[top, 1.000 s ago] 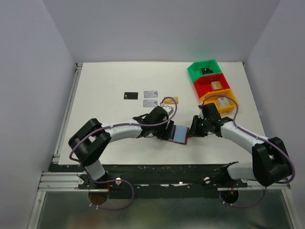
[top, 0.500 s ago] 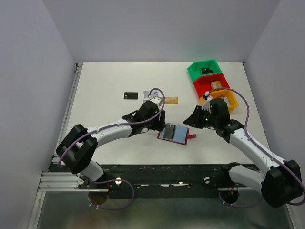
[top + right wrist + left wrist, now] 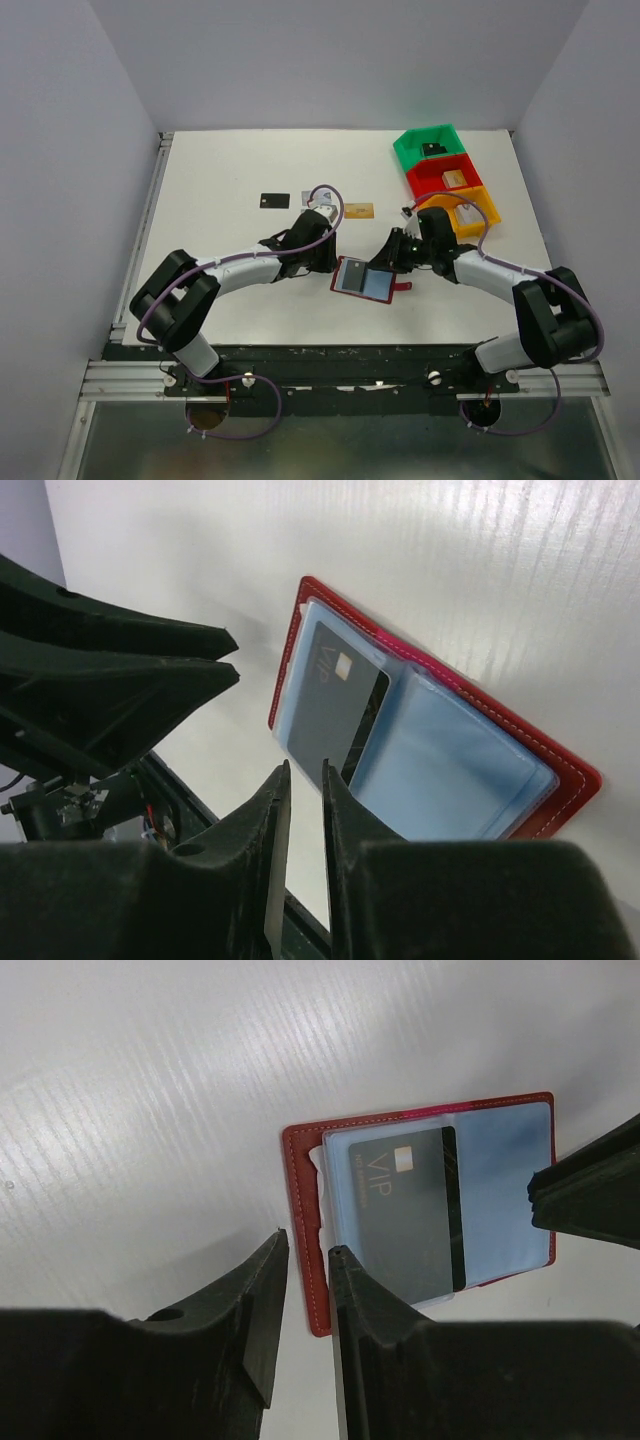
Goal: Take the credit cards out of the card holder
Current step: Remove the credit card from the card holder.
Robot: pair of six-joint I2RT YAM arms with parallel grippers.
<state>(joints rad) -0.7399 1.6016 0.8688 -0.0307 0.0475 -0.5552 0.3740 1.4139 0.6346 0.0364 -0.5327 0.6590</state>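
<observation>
The dark red card holder lies open and flat on the table, its light blue lining up. One black credit card sits in a clear pocket, also seen in the right wrist view as the black card. My left gripper hovers at the holder's red edge, jaws a narrow gap apart with that edge showing between them. My right gripper hangs over the opposite side near the card's edge, jaws slightly apart and holding nothing. On the table beyond lie a black card, a silver card and a gold card.
Green bin, red bin and orange bin stand in a row at the back right, each holding small items. The right gripper's finger shows in the left wrist view. A dark rail runs along the table's near edge.
One second ago the holder sat between both grippers; it now lies flat on the table. The right gripper drew back, then returned to it. The left jaws have narrowed.
</observation>
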